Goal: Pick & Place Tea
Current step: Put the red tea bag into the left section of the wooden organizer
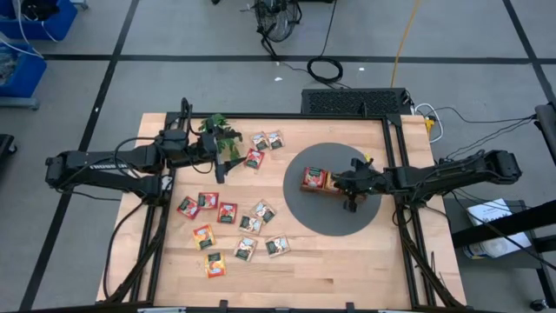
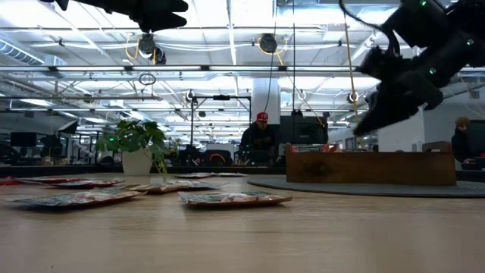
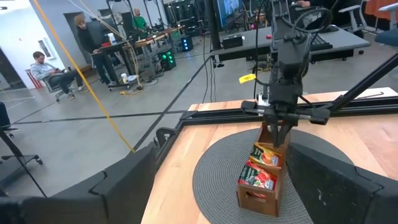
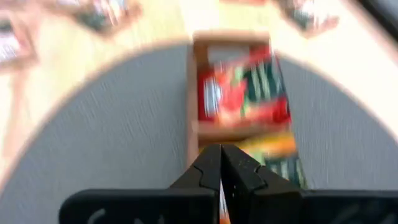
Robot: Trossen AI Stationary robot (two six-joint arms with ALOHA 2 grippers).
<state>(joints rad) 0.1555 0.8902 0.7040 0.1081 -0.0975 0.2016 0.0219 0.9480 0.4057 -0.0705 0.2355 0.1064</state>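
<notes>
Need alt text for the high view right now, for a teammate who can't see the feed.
The shut right gripper sits over the wooden tray on a round grey mat, red tea sachets inside. The open left gripper hovers by a small plant, above loose tea sachets scattered across the table.

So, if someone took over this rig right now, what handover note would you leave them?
Left gripper: open, empty, above the table near the plant.
Right gripper: shut, over the wooden tray on the grey mat.
Done: at least two tea sachets sit in the tray.
Left: a dozen or more loose sachets lie on the table left of the mat, to be moved into the tray.
</notes>
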